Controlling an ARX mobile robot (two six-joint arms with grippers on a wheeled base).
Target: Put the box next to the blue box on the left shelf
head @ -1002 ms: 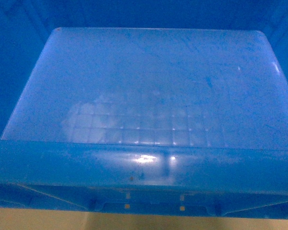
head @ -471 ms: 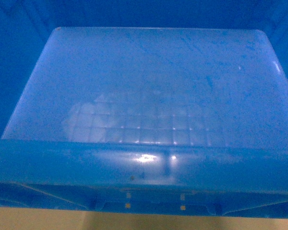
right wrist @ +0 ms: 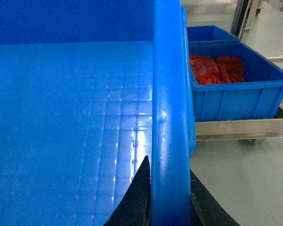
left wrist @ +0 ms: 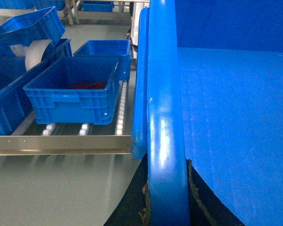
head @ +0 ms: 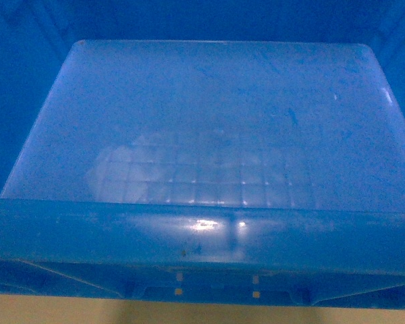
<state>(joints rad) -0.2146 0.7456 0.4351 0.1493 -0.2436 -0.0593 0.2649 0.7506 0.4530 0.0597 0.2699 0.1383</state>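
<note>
Grey floor point(left wrist: 61, 188) lies under the left shelf point(left wrist: 85, 129), whose white rollers carry a smaller blue crate point(left wrist: 73, 96). The box point(head: 202, 135) fills the head view, open top up, beside that shelf. Left fingers point(left wrist: 193, 193) pinch its left rim; right fingers point(right wrist: 139, 197) pinch its right rim. Another crate point(right wrist: 236, 89) holds red packets point(right wrist: 214, 68).
</note>
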